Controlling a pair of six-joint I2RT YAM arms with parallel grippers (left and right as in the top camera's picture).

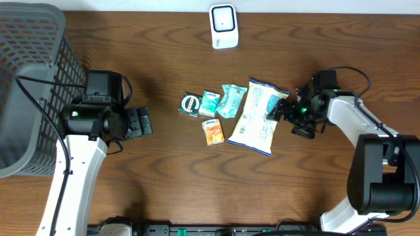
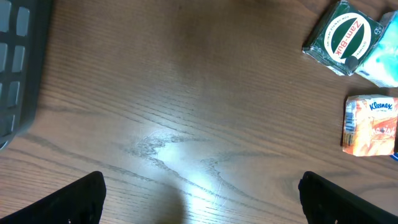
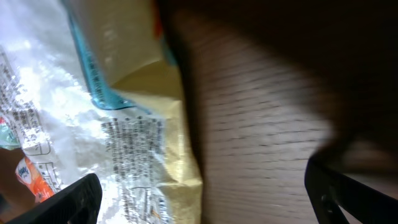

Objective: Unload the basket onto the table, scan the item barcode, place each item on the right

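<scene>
1. A dark wooden worktop (image 1: 164, 183) carries a tight cluster of small packs at its centre. A white barcode scanner (image 1: 223, 26) stands at the far edge, well apart from the cluster.
2. A grey mesh basket (image 1: 26, 85) fills the far left corner, its wall just beside the left arm. It closes off that side.
3. Bare wood lies between the left claw (image 1: 140, 122) and the nearest pack, a green Zam-Buk packet (image 1: 190, 105). More bare wood spans the whole near side of the worktop in front of the packs.
4. The left claw hovers with its jaws spread wide and nothing between them. Its dark fingertips (image 2: 81, 199) sit at the bottom corners of the left wrist view, over bare wood.
5. The snack bag (image 1: 258, 117), white and yellow with blue trim, lies flat at the right end of the cluster, tilted slightly.
6. Left of the bag sit two teal packets (image 1: 231, 99), and an orange Kleenex pack (image 1: 212, 132) lies nearer the front.
7. The right claw (image 1: 279, 110) is at the bag's right edge, jaws wide apart and not gripping. In the right wrist view one fingertip (image 3: 81, 199) shows over the bag's crinkled film and the other over bare wood, with the bag's edge between them.
</scene>
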